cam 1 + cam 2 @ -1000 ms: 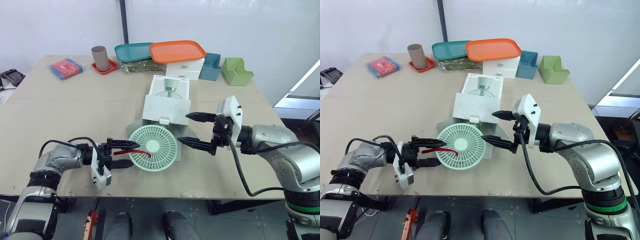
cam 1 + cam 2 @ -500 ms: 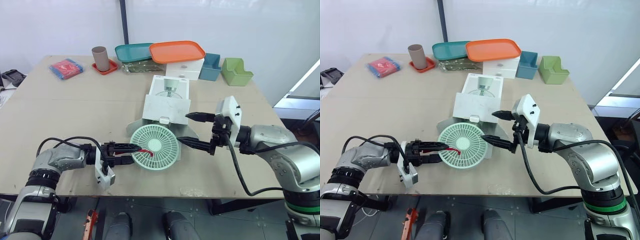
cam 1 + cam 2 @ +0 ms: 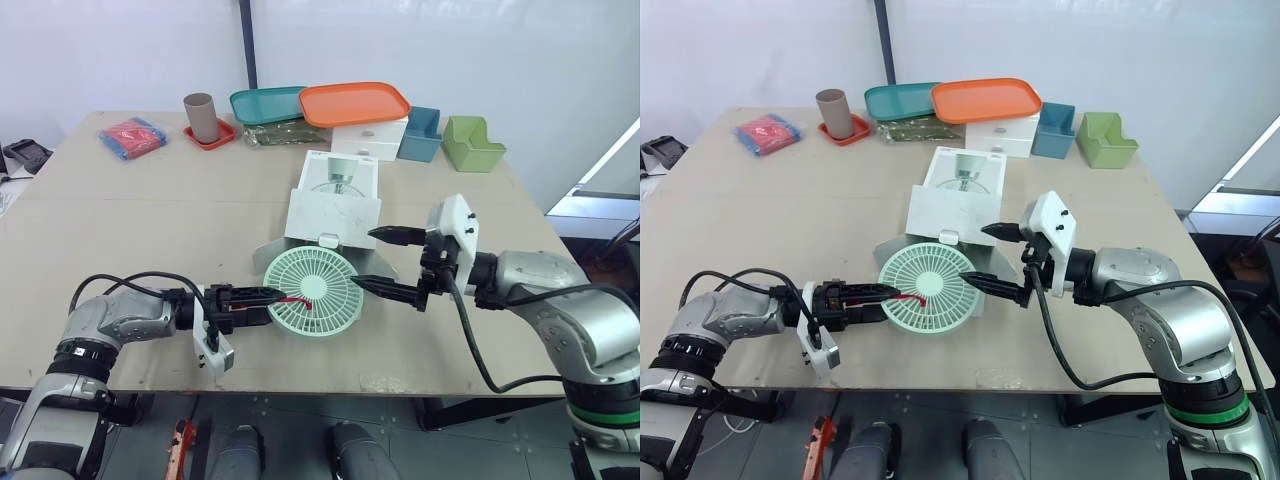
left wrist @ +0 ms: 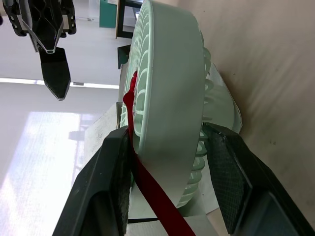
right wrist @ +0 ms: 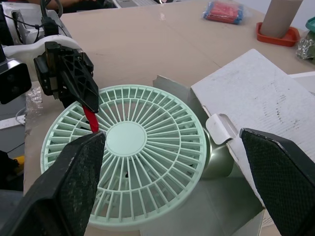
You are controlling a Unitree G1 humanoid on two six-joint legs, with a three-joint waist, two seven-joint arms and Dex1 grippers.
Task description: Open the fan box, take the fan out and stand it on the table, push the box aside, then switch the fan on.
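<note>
The mint-green fan (image 3: 320,293) lies tilted in front of the open white fan box (image 3: 333,212), its round grille facing up and a red strap (image 3: 291,299) across the grille. My left gripper (image 3: 275,300) is shut on the fan's left rim; in the left wrist view its fingers (image 4: 117,182) clamp the rim (image 4: 172,73) and the strap. At the fan's right side my right gripper (image 3: 364,258) is open, one finger above the rim near the box flap, the other beside it. In the right wrist view the grille (image 5: 127,172) sits between its wide-spread fingers.
Along the far edge stand a brown cup (image 3: 199,117) on a red coaster, a teal tray (image 3: 268,103), an orange tray (image 3: 354,102) on a white drawer unit (image 3: 370,138), a blue bin (image 3: 421,133) and a green bin (image 3: 474,143). A red-blue packet (image 3: 132,136) lies far left.
My left gripper went from open to shut on the fan's rim. The fan shifted slightly right. My right gripper held still, staying open.
</note>
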